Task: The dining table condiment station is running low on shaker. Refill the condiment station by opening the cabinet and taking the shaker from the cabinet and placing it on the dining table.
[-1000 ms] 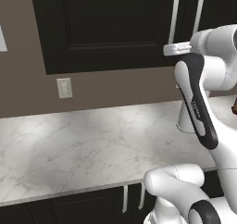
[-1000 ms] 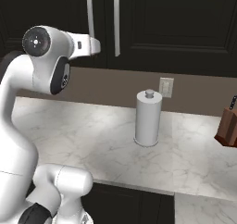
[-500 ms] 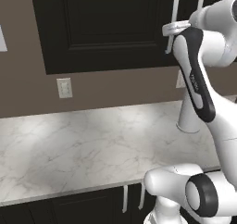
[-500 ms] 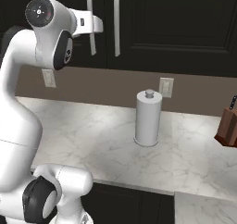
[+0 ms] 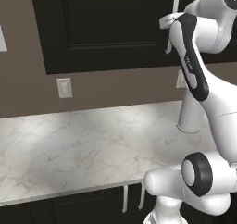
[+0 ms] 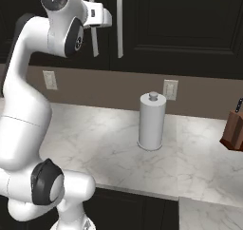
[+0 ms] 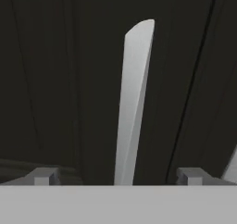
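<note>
Black and shut, the cabinet (image 6: 185, 29) hangs on the wall above the marble surface (image 6: 142, 153), its recessed-panel door closed flat with no gap showing at the edge. Its long silver handle (image 7: 134, 102) runs up the middle of the hand view, right in front of the camera and between the two fingers (image 7: 44, 176), which stand wide apart at either side with nothing between them but the bar. They are open and hold nothing; whether they already reach past the bar or stop just short of it cannot be told.

In the right base view the gripper (image 6: 97, 17) sits high on the arm, level with the upper part of the handle and just beside it. The left base view shows the same hand (image 5: 169, 20) up against the bar.

By my reading, almost all of the task is left. The reach to the handle is about finished; closing on the bar, pulling the door open, finding the shaker inside, lifting it out and carrying it to the dining table all remain. The shaker is presumably behind the closed door.

Further out, a white paper towel roll (image 6: 152, 121) stands on the surface below, a wooden knife block (image 6: 233, 129) sits at the right edge, and outlets (image 6: 170, 89) dot the brown wall.
</note>
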You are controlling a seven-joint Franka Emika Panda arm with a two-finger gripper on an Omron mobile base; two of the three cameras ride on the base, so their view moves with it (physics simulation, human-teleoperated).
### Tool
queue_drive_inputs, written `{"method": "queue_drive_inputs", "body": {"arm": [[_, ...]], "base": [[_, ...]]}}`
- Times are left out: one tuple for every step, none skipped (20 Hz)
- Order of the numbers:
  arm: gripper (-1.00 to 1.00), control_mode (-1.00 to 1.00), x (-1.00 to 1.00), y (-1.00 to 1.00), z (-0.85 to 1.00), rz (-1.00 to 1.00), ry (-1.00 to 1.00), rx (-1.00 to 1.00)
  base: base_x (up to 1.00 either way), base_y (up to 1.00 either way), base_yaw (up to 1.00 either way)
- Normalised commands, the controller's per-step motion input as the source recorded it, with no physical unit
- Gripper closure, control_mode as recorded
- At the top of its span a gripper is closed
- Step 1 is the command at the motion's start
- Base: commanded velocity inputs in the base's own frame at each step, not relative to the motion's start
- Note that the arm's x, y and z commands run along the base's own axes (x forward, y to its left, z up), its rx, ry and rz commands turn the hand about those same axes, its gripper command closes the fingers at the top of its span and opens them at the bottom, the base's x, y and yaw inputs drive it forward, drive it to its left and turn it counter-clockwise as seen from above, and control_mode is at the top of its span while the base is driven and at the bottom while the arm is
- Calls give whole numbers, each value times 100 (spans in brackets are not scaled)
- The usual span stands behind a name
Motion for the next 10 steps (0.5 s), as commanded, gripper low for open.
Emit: {"method": "queue_drive_inputs", "body": {"arm": [[-100,-100,49,0,-8,0,0,0],[-100,-100,50,0,-14,0,0,0],[-100,-100,49,0,-16,0,0,0],[-100,-100,50,0,-19,0,0,0],[-100,-100,50,0,-20,0,0,0],[-100,-100,51,0,-21,0,0,0],[-100,-100,53,0,-24,0,0,0],[-100,-100,51,-3,-25,0,0,0],[-100,-100,51,-8,-29,1,0,0],[-100,-100,49,-9,-29,1,-1,0]], "base": [[0,0,0],[0,0,0],[0,0,0],[0,0,0],[0,0,0],[0,0,0],[0,0,0],[0,0,0],[0,0,0],[0,0,0]]}}
